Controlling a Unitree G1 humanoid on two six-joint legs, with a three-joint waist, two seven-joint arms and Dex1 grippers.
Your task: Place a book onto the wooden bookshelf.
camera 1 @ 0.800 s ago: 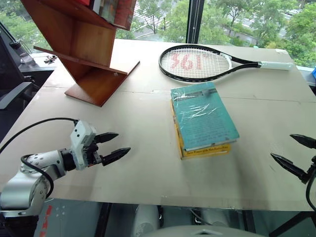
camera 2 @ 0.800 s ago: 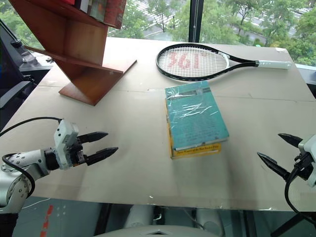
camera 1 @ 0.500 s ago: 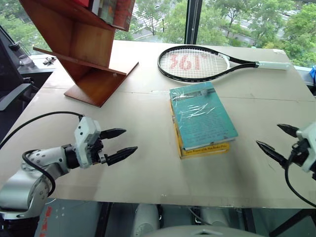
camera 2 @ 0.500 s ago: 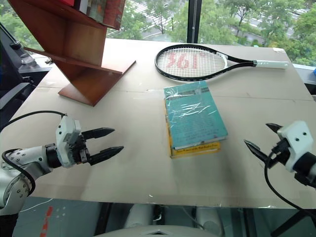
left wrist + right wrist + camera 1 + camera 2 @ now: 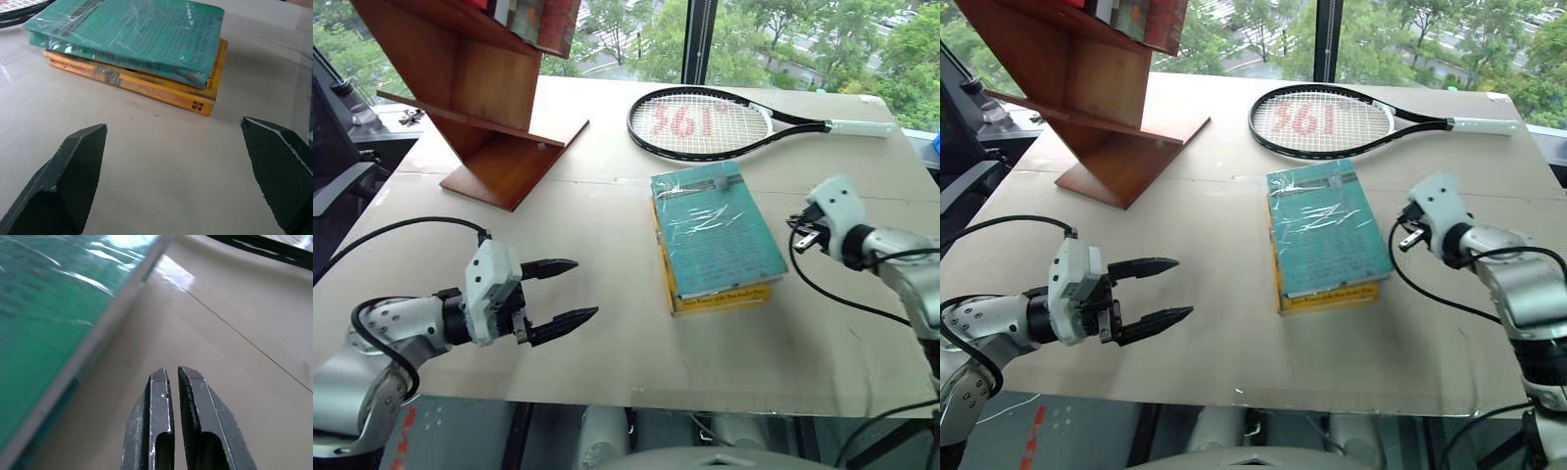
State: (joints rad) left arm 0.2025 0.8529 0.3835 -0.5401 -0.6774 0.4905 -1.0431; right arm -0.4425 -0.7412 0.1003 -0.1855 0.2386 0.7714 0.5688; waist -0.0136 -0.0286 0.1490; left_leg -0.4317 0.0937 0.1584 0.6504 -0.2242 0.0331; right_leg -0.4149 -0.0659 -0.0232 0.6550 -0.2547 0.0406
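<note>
Right gripper [image 5: 171, 377] clenched, empty, just beside the teal book's [image 5: 715, 230] right edge. Left gripper [image 5: 570, 291] spread wide, book well ahead of it on the desk [image 5: 607, 225].

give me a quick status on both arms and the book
Left tool open, short of the books. Right tool shut, empty, beside the green book. Book lies on a yellow book, not on the shelf. Nothing blocking.

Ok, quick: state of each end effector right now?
Left end effector: open, holding nothing.
Right end effector: closed, empty, beside the book.
</note>
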